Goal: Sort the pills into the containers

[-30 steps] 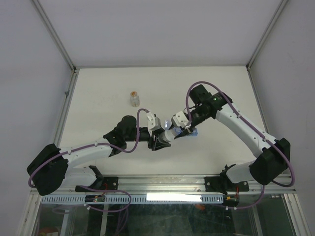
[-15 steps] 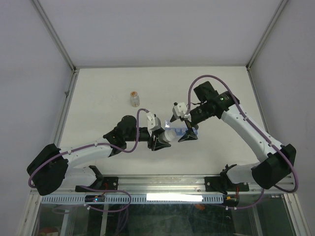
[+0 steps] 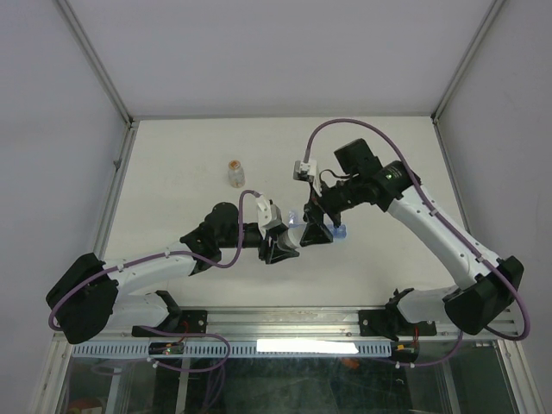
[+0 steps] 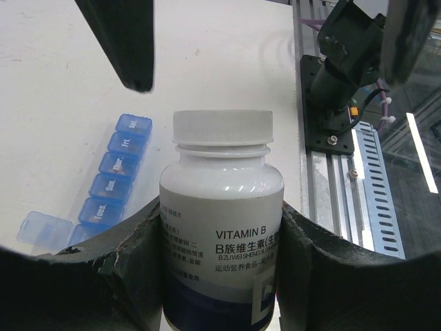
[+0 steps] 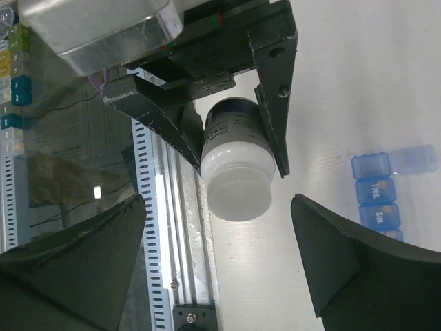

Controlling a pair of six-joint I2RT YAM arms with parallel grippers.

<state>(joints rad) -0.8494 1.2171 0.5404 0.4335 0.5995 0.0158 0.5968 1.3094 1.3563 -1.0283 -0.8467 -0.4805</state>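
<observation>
Gripping a white plastic bottle (image 4: 222, 200) by its sides, the left gripper (image 3: 282, 247) has both fingers pressed against the label, which reads "VITAMIN B" above lines of Chinese characters. The bottle's white ribbed cap is on. The right gripper (image 3: 319, 229) is spread wide, its two dark fingers apart and facing that cap without touching it. Near the bottle on the white table (image 3: 172, 172) lies the narrow blue translucent plastic strip of lidded compartments (image 4: 114, 181), with lids marked "Sat.", "Fri." and "Tues."; one end lid (image 4: 44, 229) stands open. A small clear vial with orange contents (image 3: 235, 173) stands well apart.
</observation>
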